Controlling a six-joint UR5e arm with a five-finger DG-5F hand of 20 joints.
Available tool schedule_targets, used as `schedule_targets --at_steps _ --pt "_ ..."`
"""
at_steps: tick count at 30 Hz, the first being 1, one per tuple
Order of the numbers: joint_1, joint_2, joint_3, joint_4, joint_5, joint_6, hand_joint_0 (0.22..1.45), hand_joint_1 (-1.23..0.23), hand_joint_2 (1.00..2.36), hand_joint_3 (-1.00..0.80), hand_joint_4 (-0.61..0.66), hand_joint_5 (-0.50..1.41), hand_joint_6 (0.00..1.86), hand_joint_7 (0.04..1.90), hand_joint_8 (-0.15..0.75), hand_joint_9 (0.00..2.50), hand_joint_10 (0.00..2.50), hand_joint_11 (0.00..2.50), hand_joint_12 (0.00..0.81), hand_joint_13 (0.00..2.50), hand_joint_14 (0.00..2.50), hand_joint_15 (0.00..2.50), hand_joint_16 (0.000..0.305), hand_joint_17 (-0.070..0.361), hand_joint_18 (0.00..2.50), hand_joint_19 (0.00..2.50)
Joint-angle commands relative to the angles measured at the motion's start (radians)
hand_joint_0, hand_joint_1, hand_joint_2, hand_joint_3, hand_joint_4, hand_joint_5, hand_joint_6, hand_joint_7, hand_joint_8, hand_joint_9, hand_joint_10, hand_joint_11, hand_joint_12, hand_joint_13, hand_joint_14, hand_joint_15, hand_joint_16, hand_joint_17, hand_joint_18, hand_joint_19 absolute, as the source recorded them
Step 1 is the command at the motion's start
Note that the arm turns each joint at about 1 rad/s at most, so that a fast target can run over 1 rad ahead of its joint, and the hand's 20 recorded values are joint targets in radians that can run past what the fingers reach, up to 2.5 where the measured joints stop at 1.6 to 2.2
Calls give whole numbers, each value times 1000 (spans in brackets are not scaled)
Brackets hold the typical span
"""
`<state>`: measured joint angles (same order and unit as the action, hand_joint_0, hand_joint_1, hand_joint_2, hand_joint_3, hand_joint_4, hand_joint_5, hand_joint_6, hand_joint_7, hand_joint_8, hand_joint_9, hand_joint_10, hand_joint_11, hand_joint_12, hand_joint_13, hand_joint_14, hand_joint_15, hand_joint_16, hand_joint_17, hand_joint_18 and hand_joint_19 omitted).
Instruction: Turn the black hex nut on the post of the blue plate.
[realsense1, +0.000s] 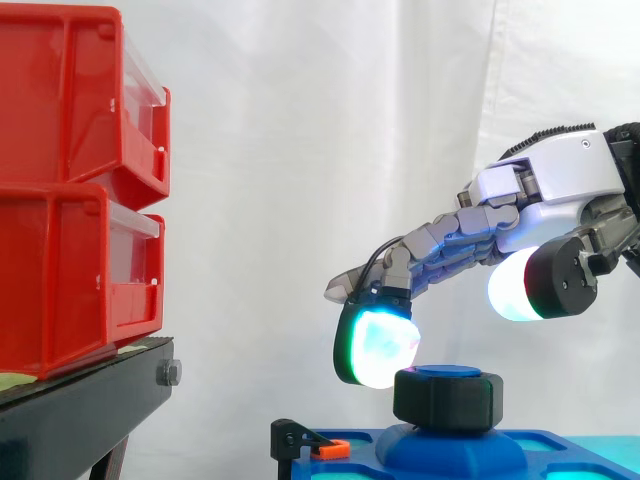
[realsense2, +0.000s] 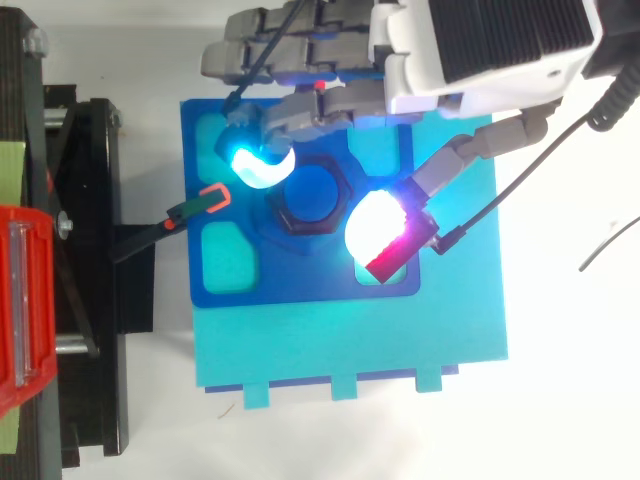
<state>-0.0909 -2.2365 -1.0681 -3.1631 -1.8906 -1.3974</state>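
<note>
Top view: black hex nut (realsense1: 447, 400) on the blue plate's (realsense2: 300, 285) post (realsense2: 312, 190), frame centre, flanked by a fingertip (realsense2: 255, 168) at upper left and thumb pad (realsense2: 372, 225) at lower right. Hand (realsense2: 480, 50) spread astride it, pinching nothing; thumb pad raised clear in side view.

light: bright, even | shadows: faint | glow: fingers (realsense2: 256, 166); cyan is the sheet under blue plate (realsense2: 300, 288)

Level side, overhead top, shared plate (realsense2: 300, 280)

Blue plate (realsense1: 450, 455) cut by bottom edge; red bins (realsense1: 60, 270) by left.
</note>
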Motion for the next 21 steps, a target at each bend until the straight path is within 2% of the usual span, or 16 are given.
schedule_targets --at_steps 1,13,16,21 --pt "-6 0 0 2 -5 0 459 -339 1000 -500 132 -223 503 880 215 121 0 0 355 45 0 8 59 134 0 87" --pt "-12 0 -1 2 -15 0 459 -340 1000 -500 132 -223 503 880 214 121 0 0 355 46 0 5 59 133 0 85" --pt "-4 1 -1 2 -12 0 460 -340 1000 -500 130 -223 503 879 214 122 0 0 355 45 0 4 59 133 0 79" --pt "-1 1 0 3 -10 8 459 -340 1000 -500 130 -223 503 880 215 122 0 0 355 45 1 8 59 134 0 91"
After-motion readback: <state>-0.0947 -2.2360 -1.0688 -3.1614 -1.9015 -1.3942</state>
